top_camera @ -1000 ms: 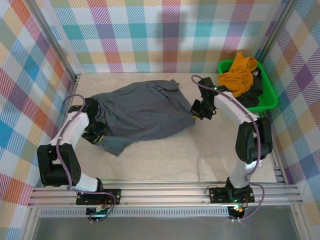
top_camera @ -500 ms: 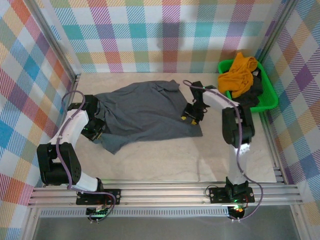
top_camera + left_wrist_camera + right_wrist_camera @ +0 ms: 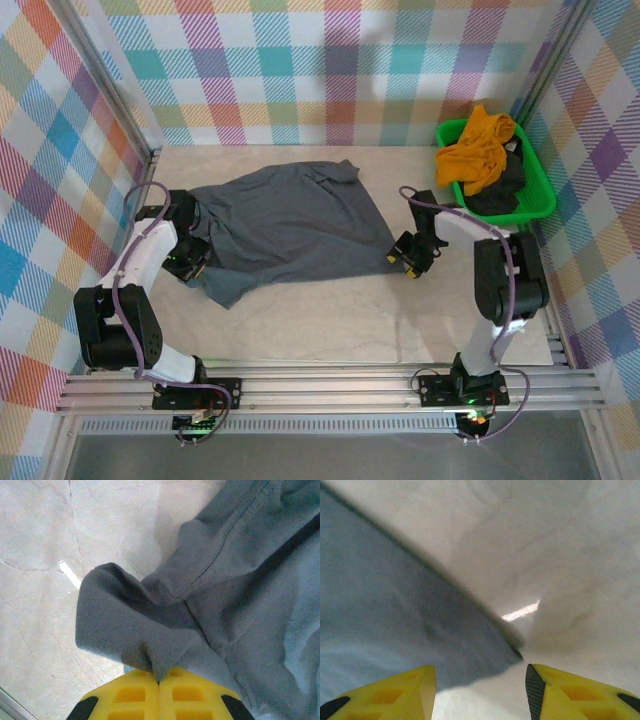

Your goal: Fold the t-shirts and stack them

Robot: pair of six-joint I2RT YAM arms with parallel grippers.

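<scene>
1. The left claw (image 3: 159, 680) is clenched on a pinch of the grey tee (image 3: 240, 605); the cloth rises in a small ridge right at the closed yellow tips. In the top view this claw (image 3: 186, 262) sits at the left end of the tee.
2. The right claw (image 3: 477, 687) is released, with nothing between its two tips. A corner of the grey tee lies flat on the surface (image 3: 560, 545) just in front of it. From above, this claw (image 3: 405, 258) is just beside the right lower corner of the tee.
3. The grey tee (image 3: 285, 225) lies spread over the middle of the surface (image 3: 330, 320), rather flat but with some wrinkles. I see no fold in it yet.
4. The orange tee (image 3: 478, 140) and the dark tee (image 3: 505, 190) are heaped in the green basket (image 3: 540, 205) at the far right, the orange one on top.
5. My judgement is that the task is near its beginning. The first tee is only laid out, every fold is left to do, two tees wait in the basket, and no stack exists.
</scene>
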